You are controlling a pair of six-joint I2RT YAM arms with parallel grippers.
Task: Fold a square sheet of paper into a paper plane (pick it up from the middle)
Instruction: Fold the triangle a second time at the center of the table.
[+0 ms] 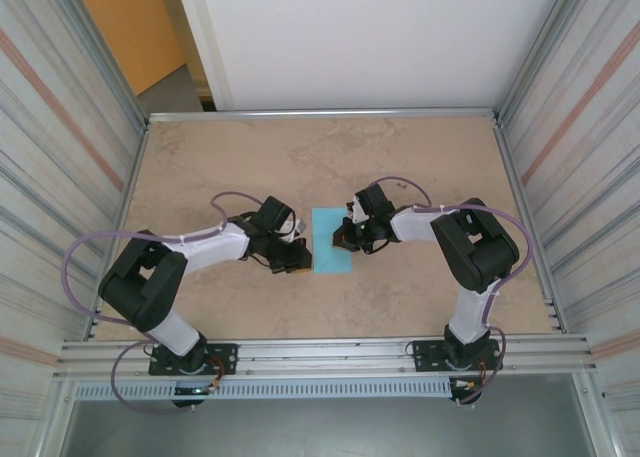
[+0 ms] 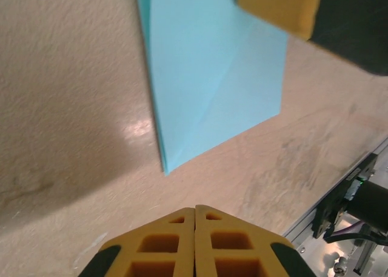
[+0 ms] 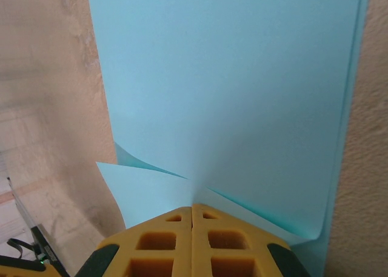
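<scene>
The square sheet of paper is light blue and lies mid-table as an upright rectangle, folded over. In the left wrist view the sheet shows a diagonal crease and a pointed near corner. My right gripper is at the middle of the paper. Its fingertips are shut there, and the paper curls up in layers around them. My left gripper sits just off the paper's lower left corner. Its jaws are shut with nothing between them, a short way from the paper.
The tan tabletop has a metal rail along its near edge and corrugated walls on both sides. A yellow finger of the right gripper shows at the top of the left wrist view.
</scene>
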